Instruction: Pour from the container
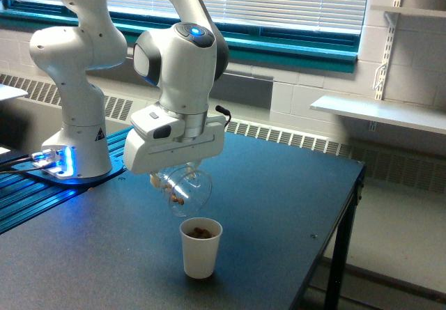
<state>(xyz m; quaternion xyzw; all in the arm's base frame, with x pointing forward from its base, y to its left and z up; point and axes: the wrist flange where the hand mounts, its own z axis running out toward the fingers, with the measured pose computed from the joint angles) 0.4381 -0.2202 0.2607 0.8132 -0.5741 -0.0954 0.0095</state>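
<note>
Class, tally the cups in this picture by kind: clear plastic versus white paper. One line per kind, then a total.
Clear plastic cup, tilted in the gripper: 1
White paper cup, upright on the dark table: 1
Total: 2 cups

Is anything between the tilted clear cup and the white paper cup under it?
Nothing visible. The clear cup, held tilted in the pincer, hangs just above the paper cup, with only open air between them.
</note>
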